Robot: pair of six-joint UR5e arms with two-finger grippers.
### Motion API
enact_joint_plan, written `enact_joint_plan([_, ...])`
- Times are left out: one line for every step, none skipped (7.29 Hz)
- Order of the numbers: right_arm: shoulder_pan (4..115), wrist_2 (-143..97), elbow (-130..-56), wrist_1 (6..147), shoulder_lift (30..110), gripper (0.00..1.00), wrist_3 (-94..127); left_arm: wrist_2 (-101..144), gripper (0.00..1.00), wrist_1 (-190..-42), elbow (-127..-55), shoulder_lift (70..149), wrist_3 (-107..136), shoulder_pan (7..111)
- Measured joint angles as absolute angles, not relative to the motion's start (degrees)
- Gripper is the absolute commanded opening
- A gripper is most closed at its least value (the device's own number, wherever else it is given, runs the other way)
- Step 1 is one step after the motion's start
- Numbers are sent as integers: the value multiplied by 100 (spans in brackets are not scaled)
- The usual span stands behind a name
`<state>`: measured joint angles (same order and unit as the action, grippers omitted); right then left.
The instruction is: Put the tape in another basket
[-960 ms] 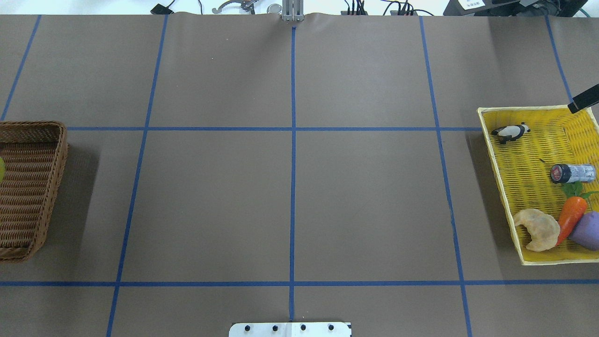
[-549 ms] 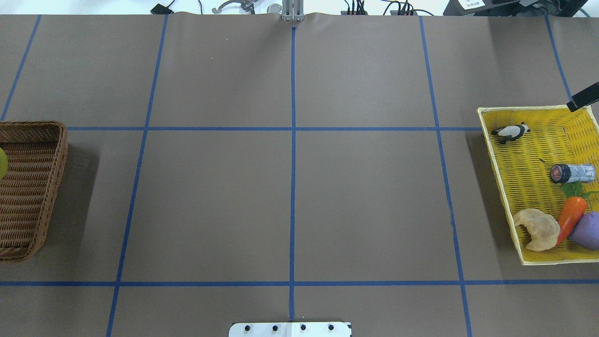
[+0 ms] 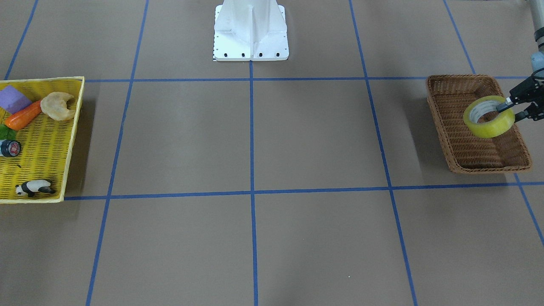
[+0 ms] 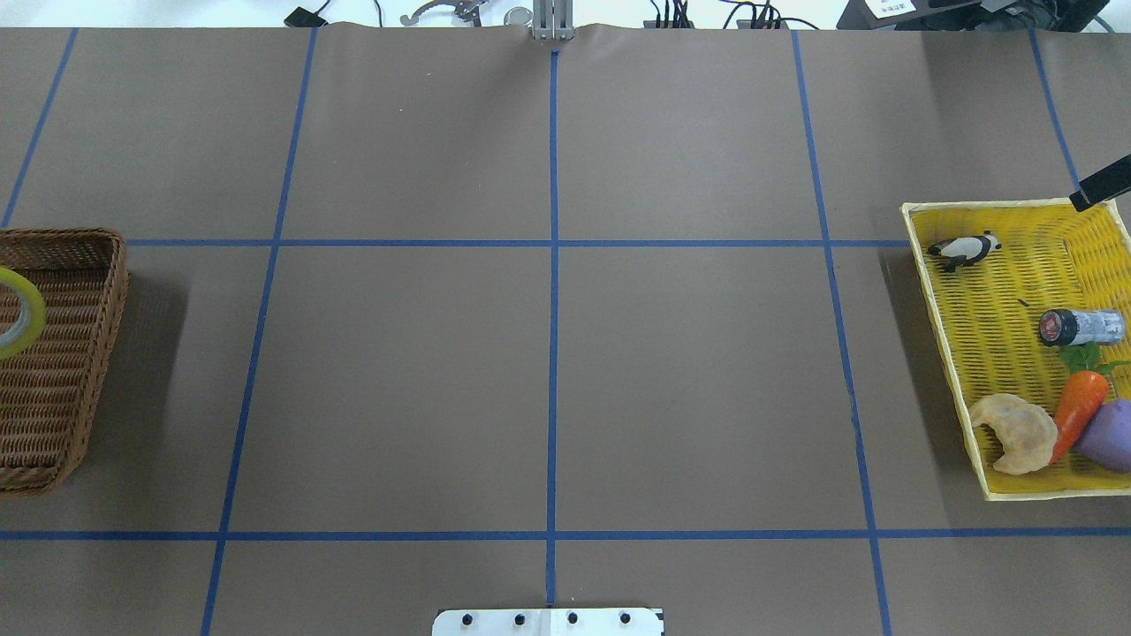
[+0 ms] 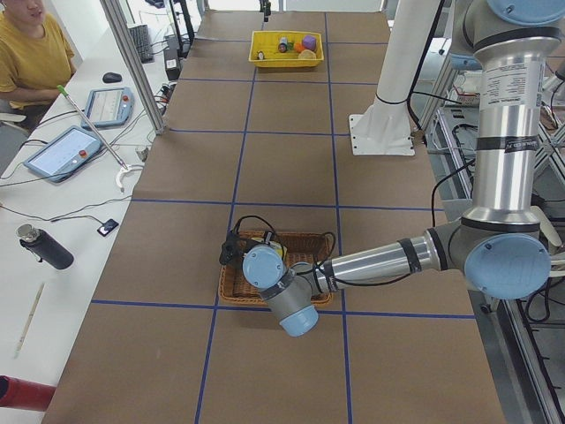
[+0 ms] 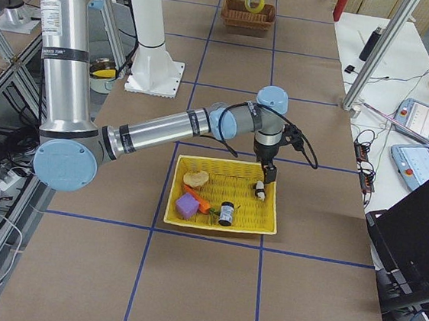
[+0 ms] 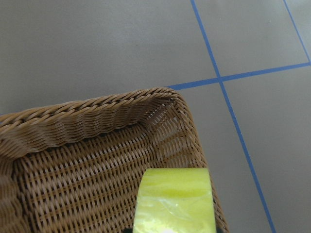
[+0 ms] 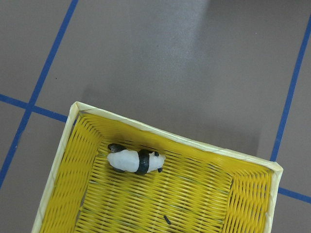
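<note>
Left gripper [image 3: 512,109] is opening to let go of the tape [image 3: 488,125], one finger inside the grey-white core and the other against the outer yellow-green face. The roll hangs tilted from the fingers, its open core turned up and toward the robot's base. It sits over the basket [image 3: 450,106], inside the line of the rim and nearer the outer long wall. In the left wrist view the roll fills the bottom edge, with the woven floor and one corner of the basket beyond it. The roll is well clear of the weave.

At the other end of the tabletop [image 4: 548,371], the right gripper [image 6: 267,175] hangs above the far corner of the yellow mesh basket [image 4: 990,300], close to the panda figure [image 4: 963,250]. How far its fingers are parted cannot be told.
</note>
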<state>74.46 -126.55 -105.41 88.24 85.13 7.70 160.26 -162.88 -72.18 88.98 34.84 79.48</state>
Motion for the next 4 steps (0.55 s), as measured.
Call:
enact_joint_plan([7446,-12654,-10539,8824,8522,100,769,16025,80,-16297,-7216,8907,3482,7884])
enact_joint_plan([7446,-12645,-10538,8824,8539,100,753,16025,95,-16312,-7216,8925,3481,7856])
enact_joint_plan([7452,-12632,-10539,8822,8563,100,729,16019,98,-16332,-7210,8962,3476,7846])
enact_joint_plan([7460,-12629,-10539,8820,8582,100,721,16004,98,-16342,-7207,9008,3473,7843])
